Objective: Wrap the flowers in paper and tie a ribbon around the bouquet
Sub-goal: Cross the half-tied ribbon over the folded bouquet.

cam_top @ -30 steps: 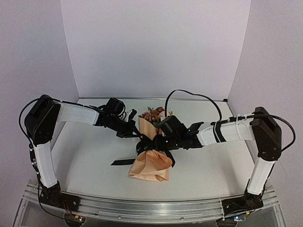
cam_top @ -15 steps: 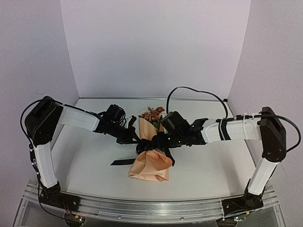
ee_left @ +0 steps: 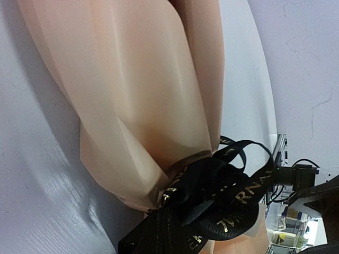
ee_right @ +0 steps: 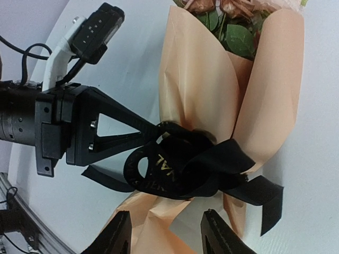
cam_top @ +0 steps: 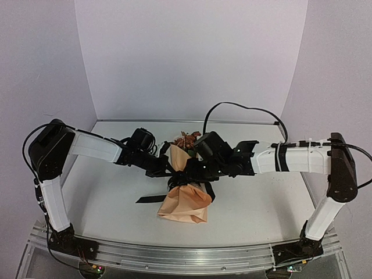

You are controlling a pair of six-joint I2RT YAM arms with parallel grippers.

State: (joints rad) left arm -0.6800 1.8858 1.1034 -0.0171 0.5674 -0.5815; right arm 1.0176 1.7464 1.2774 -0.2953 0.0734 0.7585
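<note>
Both pincers working at ribbon [ee_right: 180, 169]: left pincer [ee_right: 158, 128] clamping on loop, right pincer [ee_right: 167, 230] hanging apart. Bouquet [cam_top: 185, 195] lying on counter [cam_top: 116, 192], middle, blooms [cam_top: 187, 139] facing far edge. Tying step, seemingly; next calling for cinching loose tail.

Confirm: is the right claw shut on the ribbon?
No: in the right wrist view the right claw stands open, fingers apart, short of the ribbon knot.
</note>
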